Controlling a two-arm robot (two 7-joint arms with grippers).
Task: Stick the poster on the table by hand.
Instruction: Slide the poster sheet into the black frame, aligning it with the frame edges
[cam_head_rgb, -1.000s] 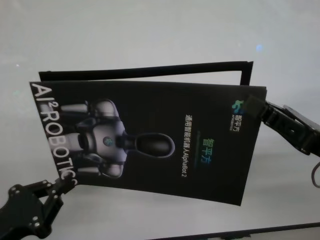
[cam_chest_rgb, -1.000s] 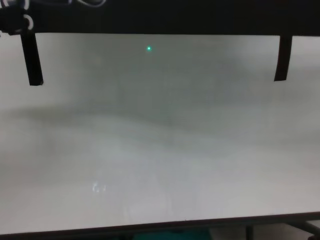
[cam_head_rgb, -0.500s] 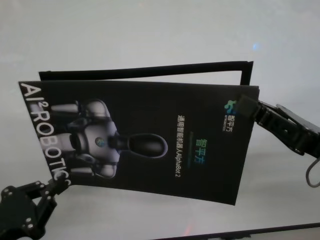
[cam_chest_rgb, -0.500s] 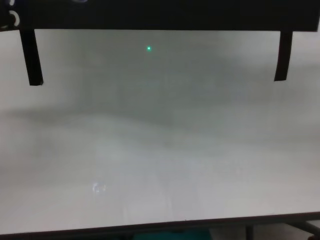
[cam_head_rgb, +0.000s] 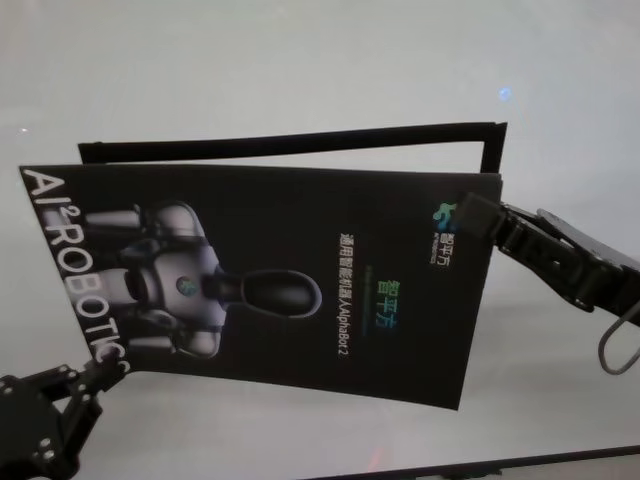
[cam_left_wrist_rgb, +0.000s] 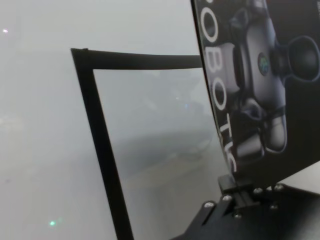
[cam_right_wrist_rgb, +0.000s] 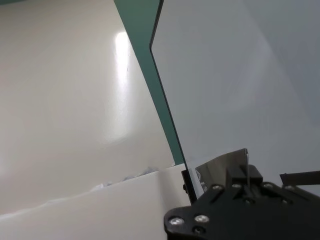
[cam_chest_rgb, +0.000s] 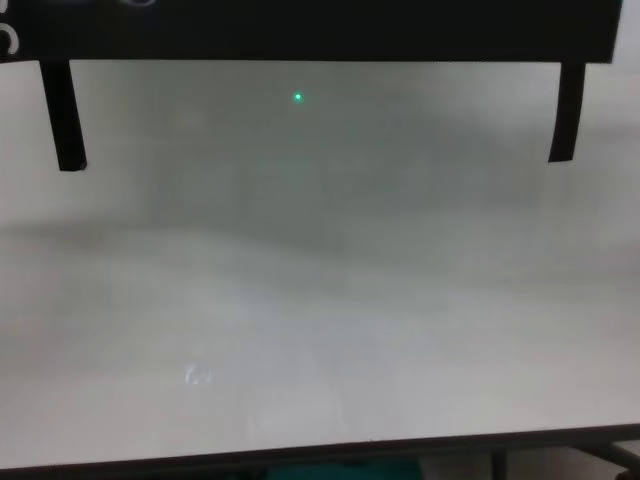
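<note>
I hold the poster (cam_head_rgb: 290, 290) up off the table (cam_head_rgb: 300, 60), both grippers pinching it. My right gripper (cam_head_rgb: 478, 215) is clamped on the far right corner by the logo; my left gripper (cam_head_rgb: 95, 372) nips the near left corner under the big white letters. The sheet hangs tilted and bowed betw. them, over a black tape frame (cam_head_rgb: 300, 140) laid on the tabletop, far edge just short of the frame's far strip. In the left wrist view the frame's corner (cam_left_wrist_rgb: 82, 55) lies well apart from the poster's edge (cam_left_wrist_rgb: 210, 100). To do this step well, I judge I must square the sheet w/ the frame, keep it taut, lower both corners evenly, and not let go until it lies flat, else it may wrinkle or land skewed.
</note>
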